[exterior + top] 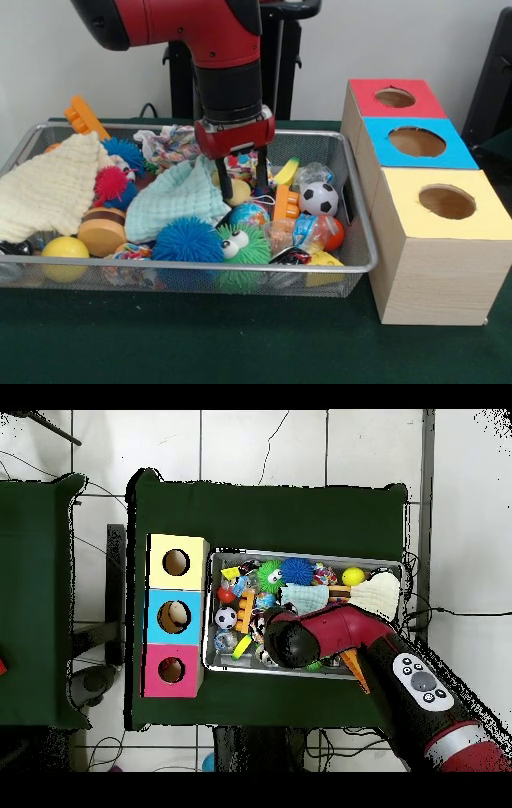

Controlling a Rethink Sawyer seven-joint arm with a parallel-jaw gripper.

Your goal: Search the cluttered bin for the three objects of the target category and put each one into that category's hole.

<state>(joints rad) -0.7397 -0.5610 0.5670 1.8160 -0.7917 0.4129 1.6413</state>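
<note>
Front view shows the gripper (pixel 242 188) lowered into the middle of the wire basket (pixel 356 240), its two dark fingers standing apart and reaching down between a pale green cloth (pixel 172 204) and an orange toy (pixel 285 202); the jaws look fully open and nothing is clearly held between them, though a yellowish ball (pixel 239 192) sits right at the tips. The basket is packed: a cream cloth (pixel 48 192) at its left end, a blue spiky ball (pixel 188 240) and a green googly-eyed ball (pixel 242 246) along the near rim, a small soccer ball (pixel 318 198) toward the right end. Beside the basket's right end stands the wooden box row with red (pixel 394 98), blue (pixel 416 142) and yellow (pixel 446 202) holes. Overhead view suggests something pale lies inside the blue hole (pixel 176 617), so one item may already be in, but I cannot tell what it is; the other two holes look dark. The target category is not evident, so most of the sorting appears left, and this moment reads as a search or grasp attempt among the clutter.
</note>
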